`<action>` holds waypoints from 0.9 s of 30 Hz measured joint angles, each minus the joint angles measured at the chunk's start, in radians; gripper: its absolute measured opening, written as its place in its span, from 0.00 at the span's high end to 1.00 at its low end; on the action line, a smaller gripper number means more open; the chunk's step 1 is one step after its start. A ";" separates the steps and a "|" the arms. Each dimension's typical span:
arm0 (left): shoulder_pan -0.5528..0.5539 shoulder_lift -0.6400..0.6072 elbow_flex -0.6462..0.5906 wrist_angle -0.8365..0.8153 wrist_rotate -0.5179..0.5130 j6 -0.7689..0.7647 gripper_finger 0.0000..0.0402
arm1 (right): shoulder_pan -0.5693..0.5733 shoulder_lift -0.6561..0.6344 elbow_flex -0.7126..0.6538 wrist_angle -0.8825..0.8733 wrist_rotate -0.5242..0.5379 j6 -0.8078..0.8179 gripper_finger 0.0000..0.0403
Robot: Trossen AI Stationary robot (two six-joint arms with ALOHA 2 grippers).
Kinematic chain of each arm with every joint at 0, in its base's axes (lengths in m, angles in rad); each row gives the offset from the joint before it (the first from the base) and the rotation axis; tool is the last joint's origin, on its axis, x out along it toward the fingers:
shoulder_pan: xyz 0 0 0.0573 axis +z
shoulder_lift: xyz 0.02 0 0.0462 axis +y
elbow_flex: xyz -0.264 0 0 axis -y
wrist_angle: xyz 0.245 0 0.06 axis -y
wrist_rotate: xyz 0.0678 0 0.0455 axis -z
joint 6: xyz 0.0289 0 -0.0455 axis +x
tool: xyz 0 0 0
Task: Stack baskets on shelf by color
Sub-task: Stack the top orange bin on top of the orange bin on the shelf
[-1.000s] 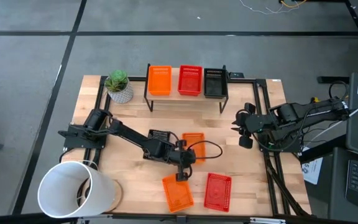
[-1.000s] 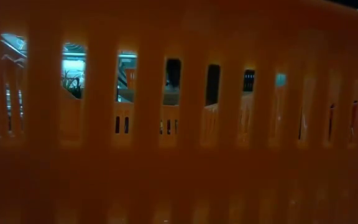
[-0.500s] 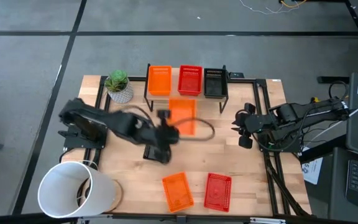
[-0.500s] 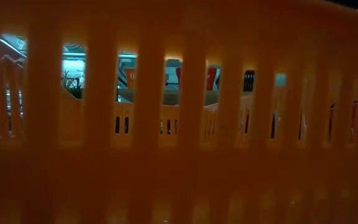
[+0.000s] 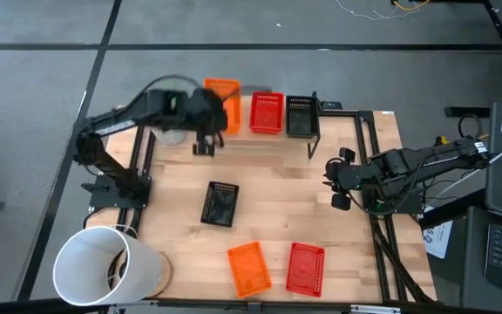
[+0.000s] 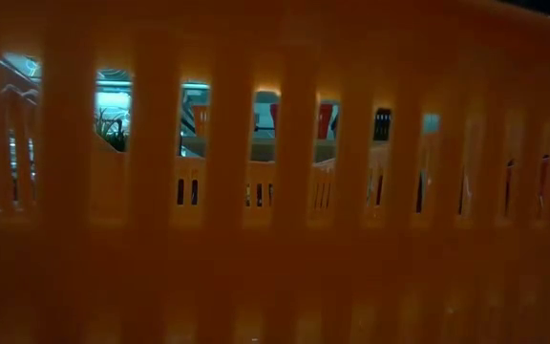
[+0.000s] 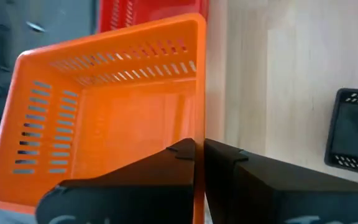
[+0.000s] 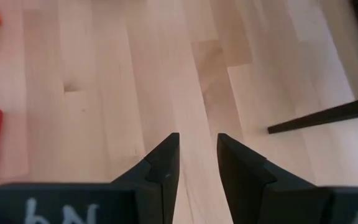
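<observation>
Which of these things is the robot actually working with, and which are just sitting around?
Part of the job:
orange basket held by left gripper
shelf with red basket and black basket
loose baskets: black, orange, red

Just lying about:
white bucket

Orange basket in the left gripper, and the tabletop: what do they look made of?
Orange basket: looks like moulded plastic, smooth with a slight sheen; slotted walls and one uniform colour point that way. The left gripper is pinching its rim. Tabletop: looks like light wood, matte, with visible grain and plank seams.
</observation>
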 joint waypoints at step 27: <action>0.313 -0.085 -0.322 0.328 0.379 0.170 1.00 | 0.000 -0.005 -0.023 0.032 -0.018 0.029 0.74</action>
